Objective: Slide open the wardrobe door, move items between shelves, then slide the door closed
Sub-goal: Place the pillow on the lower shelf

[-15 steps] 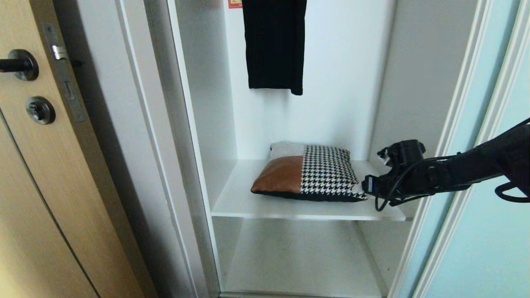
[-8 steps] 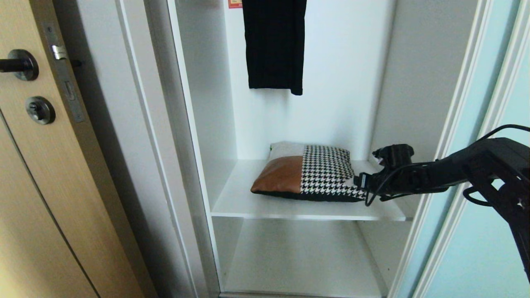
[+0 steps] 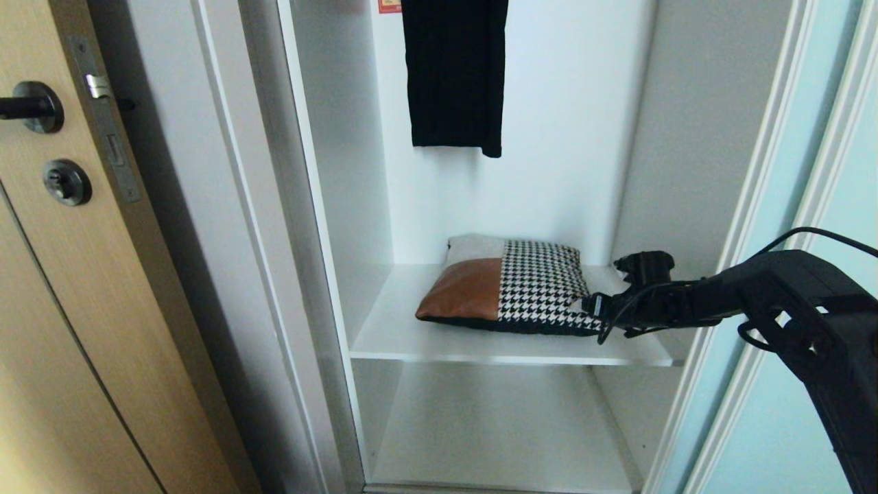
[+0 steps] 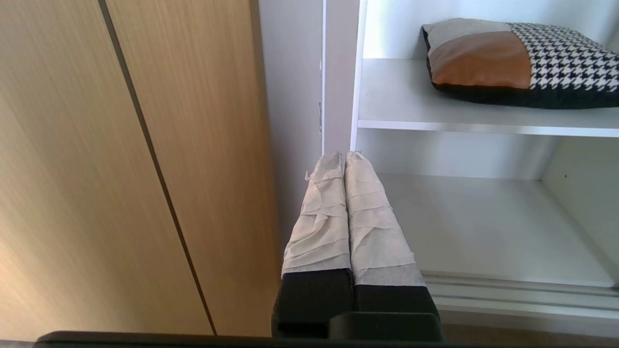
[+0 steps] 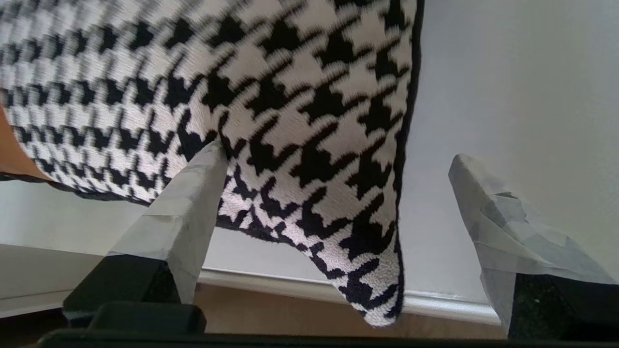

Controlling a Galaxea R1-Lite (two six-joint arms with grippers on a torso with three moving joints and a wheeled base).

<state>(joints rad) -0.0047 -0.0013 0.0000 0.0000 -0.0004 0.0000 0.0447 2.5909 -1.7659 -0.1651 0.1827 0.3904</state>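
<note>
The right wrist view alone shows the right gripper point(image 5: 333, 193) with jaws spread wide, a houndstooth corner of the cushion-like bundle point(image 3: 511, 288) lying between them, ungripped. The left wrist view alone shows the left gripper point(image 4: 346, 159) with taped fingers pressed shut, held high, pointing down toward the wardrobe's lower shelf point(image 4: 478, 227). Two white shelves are visible, with one bundle: rust-brown, houndstooth and pale grey panels over a black underside, lying on the upper shelf point(image 3: 411, 336). Beside that shelf, to the right, stands the sliding wardrobe door point(image 3: 802, 412), slid aside. Above and behind the bundle hangs one black garment point(image 3: 453, 75).
</note>
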